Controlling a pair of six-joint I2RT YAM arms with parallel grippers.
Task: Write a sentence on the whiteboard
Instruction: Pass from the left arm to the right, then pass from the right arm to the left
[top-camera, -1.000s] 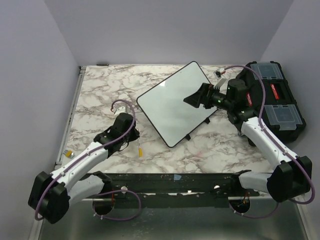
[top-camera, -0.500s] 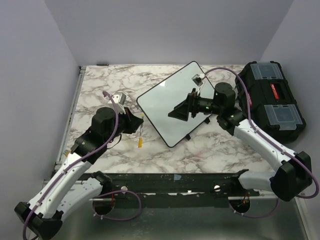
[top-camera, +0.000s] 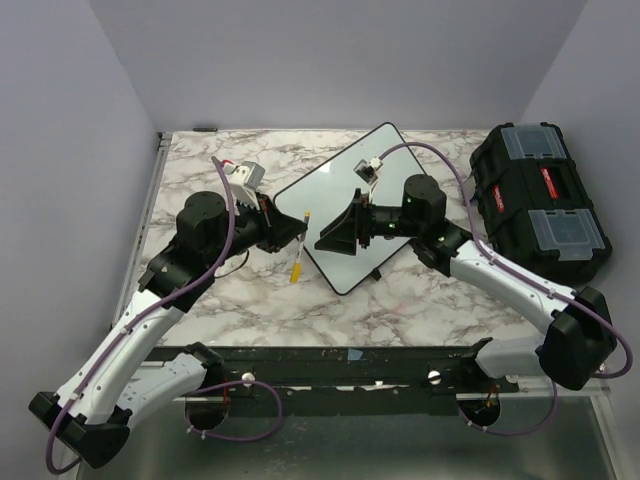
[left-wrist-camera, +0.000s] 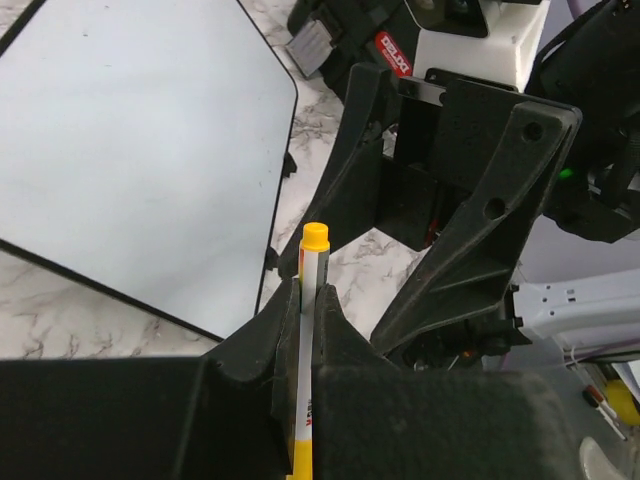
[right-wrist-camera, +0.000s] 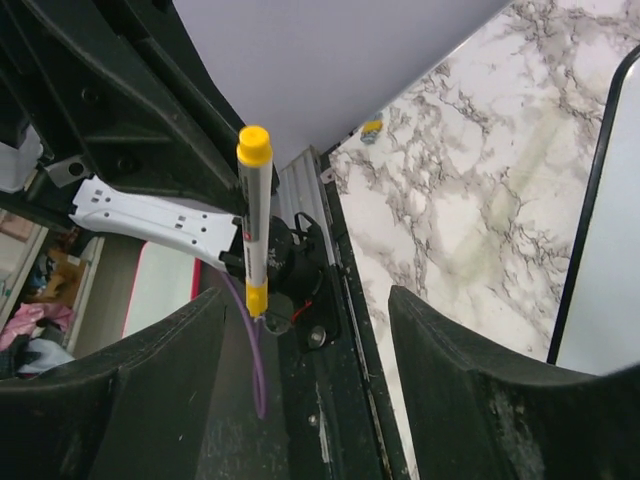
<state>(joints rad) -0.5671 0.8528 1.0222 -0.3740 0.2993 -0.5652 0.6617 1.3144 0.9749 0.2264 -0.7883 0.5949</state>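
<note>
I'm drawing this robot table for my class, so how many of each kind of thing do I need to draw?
Robot arms: 2, the left arm and the right arm
Whiteboard: 1
Marker pen: 1
Black toolbox: 1
Small yellow thing at the table's edge: 1
Total: 6

We see a marble-pattern table (top-camera: 200, 170), plain lavender walls (top-camera: 330, 60) at 9, 12 and 3 o'clock. Black toolbox (top-camera: 545, 205) at 2 o'clock.
</note>
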